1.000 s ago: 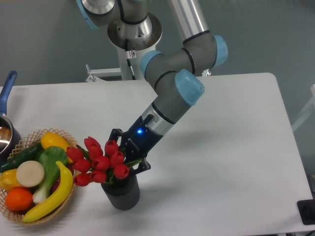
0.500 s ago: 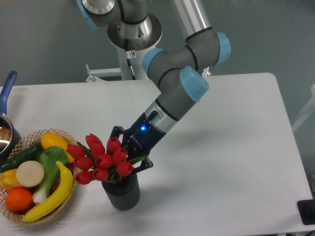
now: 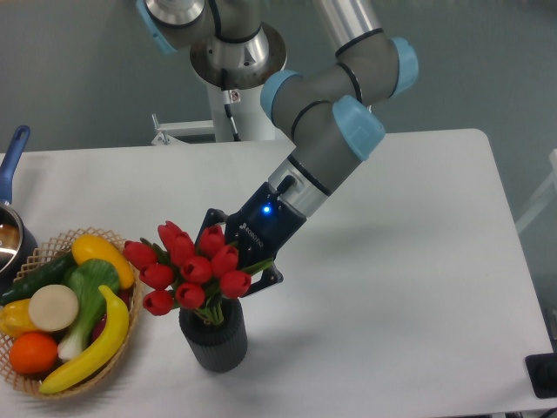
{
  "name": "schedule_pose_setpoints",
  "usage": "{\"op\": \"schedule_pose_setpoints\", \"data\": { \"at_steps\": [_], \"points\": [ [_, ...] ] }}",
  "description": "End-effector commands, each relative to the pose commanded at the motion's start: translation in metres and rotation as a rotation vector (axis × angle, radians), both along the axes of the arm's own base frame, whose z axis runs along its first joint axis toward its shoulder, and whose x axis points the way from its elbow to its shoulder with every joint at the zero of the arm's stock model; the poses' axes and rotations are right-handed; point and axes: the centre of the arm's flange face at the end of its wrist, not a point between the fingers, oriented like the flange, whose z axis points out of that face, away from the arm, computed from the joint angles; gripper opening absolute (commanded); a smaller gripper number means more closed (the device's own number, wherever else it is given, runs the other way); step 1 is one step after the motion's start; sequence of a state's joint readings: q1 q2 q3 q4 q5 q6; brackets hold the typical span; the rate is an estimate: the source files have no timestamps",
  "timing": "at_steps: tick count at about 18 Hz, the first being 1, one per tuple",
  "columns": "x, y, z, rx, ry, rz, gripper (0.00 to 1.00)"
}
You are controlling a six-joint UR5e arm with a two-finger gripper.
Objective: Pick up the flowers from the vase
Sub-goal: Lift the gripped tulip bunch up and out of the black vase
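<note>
The flowers (image 3: 187, 266) are a bunch of red tulips with green leaves, their stems still reaching down into the vase (image 3: 212, 338), a small dark grey ribbed cylinder near the table's front edge. My gripper (image 3: 233, 272) comes in from the upper right and is shut on the bunch just behind the blooms. Its fingertips are mostly hidden by the flowers. The bunch leans to the left, raised above the vase's rim.
A woven wicker basket (image 3: 26, 383) with banana, orange, lemon and vegetables stands at the front left, close to the flowers. A pot with a blue handle (image 3: 12, 161) sits at the left edge. The white table (image 3: 409, 287) stretches to the right.
My gripper has moved up and to the right with the tulips in it. The bunch has risen out of the vase somewhat. The vase has stayed in place.
</note>
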State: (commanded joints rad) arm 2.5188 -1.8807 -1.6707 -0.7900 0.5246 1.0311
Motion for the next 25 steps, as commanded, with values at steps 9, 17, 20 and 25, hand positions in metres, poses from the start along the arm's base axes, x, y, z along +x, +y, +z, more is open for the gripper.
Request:
{"op": "schedule_pose_setpoints", "data": {
  "at_steps": [9, 17, 20, 25],
  "points": [
    [0.003, -0.002, 0.044, 0.038, -0.077, 0.041, 0.45],
    [0.014, -0.010, 0.067, 0.068, -0.125, 0.045, 0.45],
    [0.010, -0.017, 0.081, 0.090, -0.164, 0.059, 0.45],
    [0.009, -0.026, 0.094, 0.100, -0.218, 0.081, 0.45]
  ]
}}
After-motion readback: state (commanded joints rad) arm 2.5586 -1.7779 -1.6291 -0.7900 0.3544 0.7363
